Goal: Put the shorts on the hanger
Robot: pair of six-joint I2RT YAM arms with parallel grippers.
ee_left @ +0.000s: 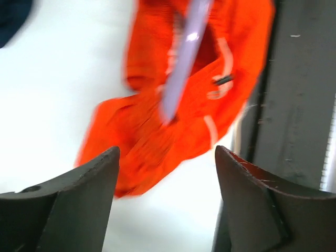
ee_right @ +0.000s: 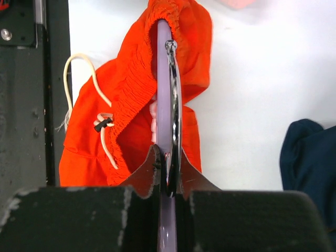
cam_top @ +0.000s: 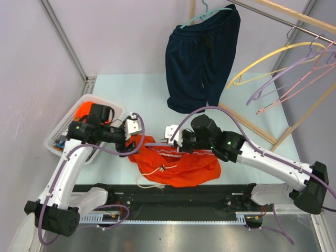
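From above, the shorts (cam_top: 181, 167) lie crumpled on the pale surface (cam_top: 131, 89) near its front edge, between the two arms, with the white drawstring (cam_top: 151, 176) trailing off their near left side. That view shows little of the hanger, just a lavender bar between the two pincers. The right wrist view makes it plain: the right pincer (ee_right: 167, 157) is pinched tight on the hanger (ee_right: 164, 79). The lavender bar runs straight away from the fingers, and its far end is tucked under the gathered orange waistband. The same view shows the drawstring looping out onto the dark strip at the surface's edge. The left wrist view is blurred. It does show the left pincer (ee_left: 167, 149) spread wide with nothing between its fingers, hanging above the surface and facing the shorts. The lavender bar crosses the orange cloth there at a slant. Only the top view takes in the surroundings. A pair of navy shorts (cam_top: 202, 58) hangs on a teal hanger (cam_top: 207, 13) from the metal rail (cam_top: 294, 18) at the back. A yellow hanger (cam_top: 273, 56) and further pale hangers hang to the right. A white basket (cam_top: 105, 102) with something orange inside sits on the left, partly under the left arm. A corner of navy cloth also shows at the right edge of the right wrist view.
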